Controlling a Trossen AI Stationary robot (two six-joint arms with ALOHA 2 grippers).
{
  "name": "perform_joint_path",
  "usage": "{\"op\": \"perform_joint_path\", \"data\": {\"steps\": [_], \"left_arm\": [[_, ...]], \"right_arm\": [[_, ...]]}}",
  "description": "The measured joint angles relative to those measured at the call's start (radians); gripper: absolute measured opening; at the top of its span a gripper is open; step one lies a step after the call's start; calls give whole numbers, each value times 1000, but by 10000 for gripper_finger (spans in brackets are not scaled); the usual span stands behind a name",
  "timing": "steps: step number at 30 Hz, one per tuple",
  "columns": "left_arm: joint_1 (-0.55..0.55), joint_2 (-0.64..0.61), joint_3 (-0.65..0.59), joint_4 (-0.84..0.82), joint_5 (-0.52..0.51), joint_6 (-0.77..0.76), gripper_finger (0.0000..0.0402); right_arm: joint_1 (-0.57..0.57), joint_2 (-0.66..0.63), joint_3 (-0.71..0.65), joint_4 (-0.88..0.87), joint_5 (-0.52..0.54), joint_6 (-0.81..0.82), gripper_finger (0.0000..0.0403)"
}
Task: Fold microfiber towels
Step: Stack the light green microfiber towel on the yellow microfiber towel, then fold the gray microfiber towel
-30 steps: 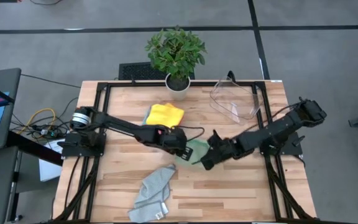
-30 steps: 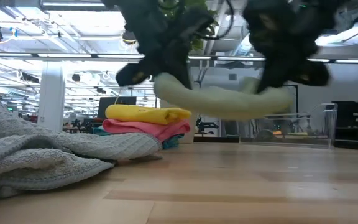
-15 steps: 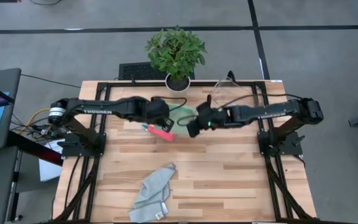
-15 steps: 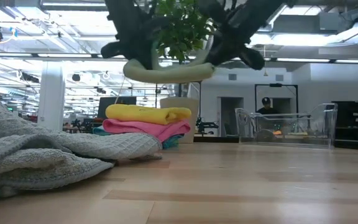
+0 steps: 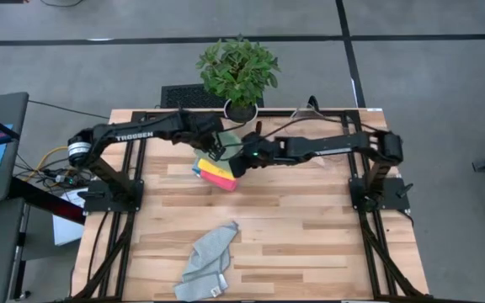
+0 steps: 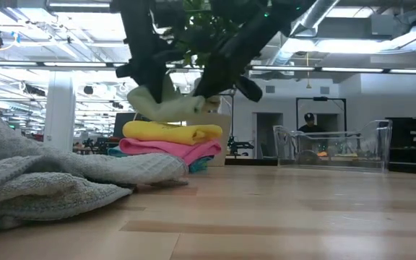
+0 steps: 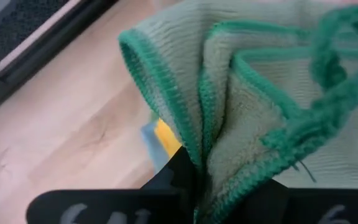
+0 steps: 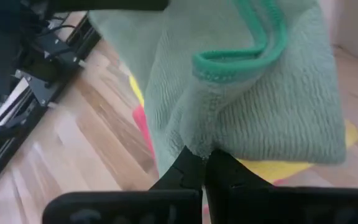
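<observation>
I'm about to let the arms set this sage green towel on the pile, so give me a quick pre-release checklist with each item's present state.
1. Left gripper shut on the sage green towel: ok.
2. Right gripper shut on it too: ok.
3. Towel over the folded stack: ok.
4. Towel resting on the stack: not ok, it hangs just above.
5. Fold neat, edges aligned: cannot tell.
6. Grey towel clear of the stack: ok.
</observation>
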Motion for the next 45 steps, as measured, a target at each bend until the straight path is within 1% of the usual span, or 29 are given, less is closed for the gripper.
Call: {"op": "perform_joint_path", "data": {"steps": [3,5,7,8,11,14,17,21,25,28,31,35,40,42,45], "left_arm": [[35,16,-2,-3,11,46,14],[60,25,-10,15,55,60,14],[74,34,-30,24,90,62,14],[81,36,-41,33,114,62,14],[81,36,-77,71,117,61,19],[81,36,-89,102,112,62,38],[82,36,-89,111,110,81,76],[89,36,-90,102,107,124,144],[107,31,-89,55,116,128,215],[121,31,-82,-7,110,128,256],[132,31,-67,-49,105,128,282],[141,30,-34,-121,91,128,294],[131,-5,18,-249,89,132,295],[109,-42,24,-312,116,117,295],[48,-121,15,-394,209,89,295]], "right_arm": [[-4,43,32,4,-1,0,19],[-11,50,23,-39,-3,0,20],[-10,59,29,-27,-4,13,26],[-10,60,28,-50,-4,19,30],[-11,60,28,-66,-28,14,42],[-12,60,28,-84,-37,4,58],[-15,58,28,-106,-35,0,82],[-21,48,26,-126,-37,-19,125],[-28,30,26,-147,-34,-41,165],[-34,0,25,-171,-27,-49,184],[-37,-41,25,-195,19,-57,190],[-40,-113,26,-222,72,-95,187],[-17,-212,26,-309,75,-125,177],[9,-252,26,-356,75,-131,174],[68,-305,26,-460,75,-131,173]]}}
